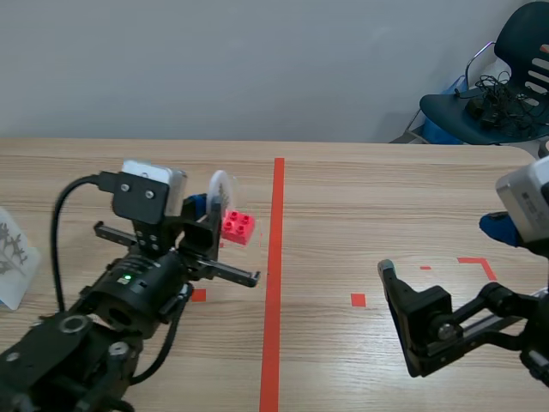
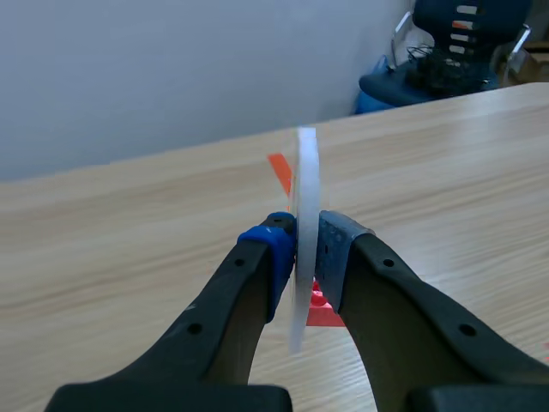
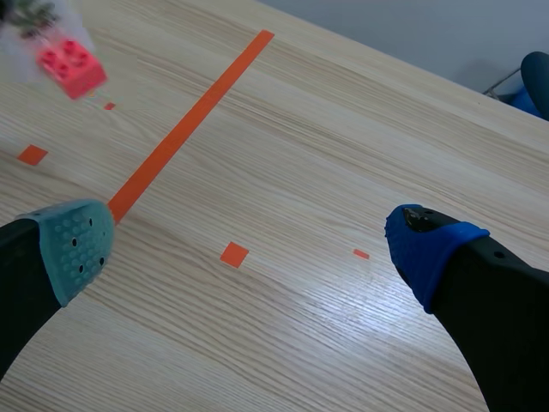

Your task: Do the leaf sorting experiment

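Left end effector [image 2: 296, 249]: clenched on a disc [image 2: 306, 172], blue pads pressed to both faces.
Disc: thin, white, translucent, round; held upright above the worktop [image 1: 386, 197].
Right end effector [image 3: 253, 245]: released, fingers wide apart over wood-grain worktop.
Brick [image 1: 238, 227]: red, studded plastic; held up just beyond the disc.
Sheet [image 1: 13, 257]: clear, dark leaf-like print; stood far left.

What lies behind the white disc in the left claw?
A red brick carried in the air along with the disc. In the wrist view the white disc and left claw hide most of it.
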`<state>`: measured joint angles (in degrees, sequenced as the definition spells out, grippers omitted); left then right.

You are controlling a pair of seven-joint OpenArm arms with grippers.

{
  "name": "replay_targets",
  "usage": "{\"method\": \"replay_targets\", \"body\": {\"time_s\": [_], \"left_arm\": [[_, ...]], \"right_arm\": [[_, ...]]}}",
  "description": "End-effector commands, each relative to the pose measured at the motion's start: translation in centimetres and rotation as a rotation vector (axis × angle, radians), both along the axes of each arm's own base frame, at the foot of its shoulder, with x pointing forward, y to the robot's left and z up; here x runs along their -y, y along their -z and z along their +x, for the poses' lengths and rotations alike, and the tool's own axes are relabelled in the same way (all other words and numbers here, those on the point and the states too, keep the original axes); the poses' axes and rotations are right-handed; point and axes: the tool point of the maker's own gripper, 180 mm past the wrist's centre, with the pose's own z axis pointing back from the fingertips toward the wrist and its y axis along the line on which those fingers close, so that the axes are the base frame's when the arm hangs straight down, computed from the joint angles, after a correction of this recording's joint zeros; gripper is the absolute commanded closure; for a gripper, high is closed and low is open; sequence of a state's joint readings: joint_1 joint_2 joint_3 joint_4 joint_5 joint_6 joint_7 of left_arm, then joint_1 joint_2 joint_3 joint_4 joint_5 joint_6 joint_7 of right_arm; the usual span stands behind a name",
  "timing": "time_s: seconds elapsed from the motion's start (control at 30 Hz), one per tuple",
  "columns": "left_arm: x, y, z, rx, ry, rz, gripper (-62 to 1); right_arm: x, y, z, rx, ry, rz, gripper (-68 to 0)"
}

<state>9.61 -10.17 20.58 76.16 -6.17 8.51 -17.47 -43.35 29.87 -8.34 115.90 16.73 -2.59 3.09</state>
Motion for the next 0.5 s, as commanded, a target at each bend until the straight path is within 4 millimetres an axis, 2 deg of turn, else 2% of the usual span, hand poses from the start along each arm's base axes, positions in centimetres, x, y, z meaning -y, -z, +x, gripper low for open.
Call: {"method": "replay_targets", "body": {"time_s": [0.0, 0.13, 0.27, 0.47], "left_arm": [[-2.7, 1.0, -0.9, -0.027, -0.064, 0.024, -5.8], [-8.1, 2.0, -2.7, -0.085, -0.202, 0.009, -5.7], [-12.7, 2.7, -3.8, -0.12, -0.327, 0.003, -5.7], [-17.4, 2.9, -3.8, -0.12, -0.448, 0.02, -5.7]], "right_arm": [[-0.2, -1.7, 0.7, 0.059, -0.002, 0.01, -67.9], [-0.2, -2.0, 1.0, 0.069, -0.001, 0.008, -67.9], [-0.2, -2.0, 1.0, 0.069, -0.001, 0.008, -67.9], [-0.2, -2.0, 1.0, 0.07, -0.001, 0.008, -67.9]]}}
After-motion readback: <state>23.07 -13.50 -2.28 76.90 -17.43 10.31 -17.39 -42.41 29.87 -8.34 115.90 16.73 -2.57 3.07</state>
